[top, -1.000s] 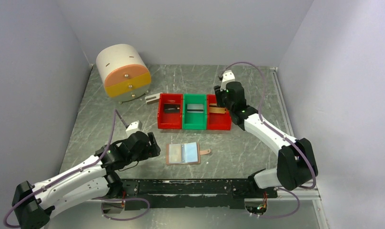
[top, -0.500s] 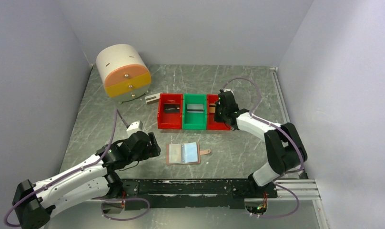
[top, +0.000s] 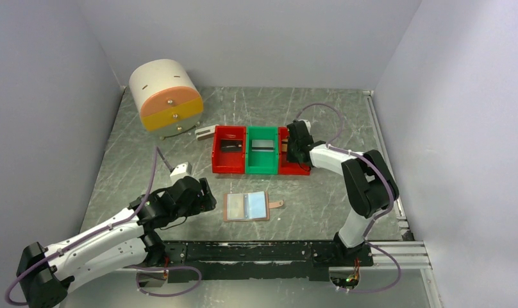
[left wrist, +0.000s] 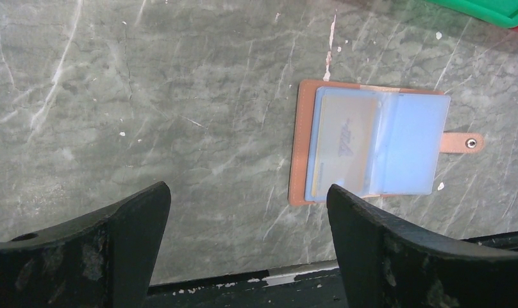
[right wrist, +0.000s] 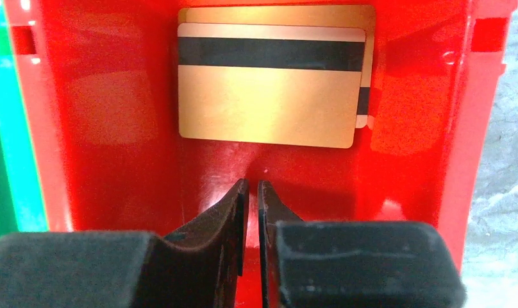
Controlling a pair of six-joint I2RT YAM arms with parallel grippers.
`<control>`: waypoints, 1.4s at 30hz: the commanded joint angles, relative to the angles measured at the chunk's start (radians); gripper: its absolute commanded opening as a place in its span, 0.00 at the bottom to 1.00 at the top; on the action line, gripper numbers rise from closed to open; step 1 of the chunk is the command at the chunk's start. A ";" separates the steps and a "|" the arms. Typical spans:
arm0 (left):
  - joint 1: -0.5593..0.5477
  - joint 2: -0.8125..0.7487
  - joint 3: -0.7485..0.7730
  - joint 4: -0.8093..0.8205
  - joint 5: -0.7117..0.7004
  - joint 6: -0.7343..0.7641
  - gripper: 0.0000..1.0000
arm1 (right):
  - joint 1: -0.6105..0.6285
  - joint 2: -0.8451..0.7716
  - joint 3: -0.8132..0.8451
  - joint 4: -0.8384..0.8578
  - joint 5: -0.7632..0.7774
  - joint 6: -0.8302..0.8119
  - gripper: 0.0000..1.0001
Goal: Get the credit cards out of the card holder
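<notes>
Mostly done, I judge: two gold credit cards [right wrist: 269, 90] lie in the red bin [right wrist: 102, 128], upper frame, with the right tool [right wrist: 252, 192] nearly closed and empty. One card [left wrist: 343, 144] sits in the open card holder [left wrist: 372, 144] at bench [left wrist: 147, 96] centre, beside the wide left tool [left wrist: 247, 192].

No legible txt in any view; credit card [left wrist: 343, 144] in card holder [left wrist: 299, 154] pocket has a faint slanted mark, too blurred to read.

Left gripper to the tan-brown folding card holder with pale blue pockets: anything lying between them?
Nothing: only bare grey marble-patterned table separates the open left gripper from the card holder, clearest in the left wrist view.
</notes>
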 commanded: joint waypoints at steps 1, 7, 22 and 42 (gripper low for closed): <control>-0.005 -0.003 0.009 0.000 0.003 -0.010 0.97 | -0.002 0.041 0.035 0.021 0.054 -0.003 0.16; -0.005 0.005 0.006 0.001 0.003 -0.012 0.96 | -0.002 0.047 0.012 0.065 0.099 -0.007 0.16; -0.005 0.040 0.007 0.010 0.004 -0.010 0.96 | -0.003 0.070 -0.001 0.139 0.142 -0.012 0.17; -0.005 0.027 0.014 0.023 0.006 -0.013 0.97 | -0.002 -0.287 -0.100 0.081 -0.050 0.000 0.46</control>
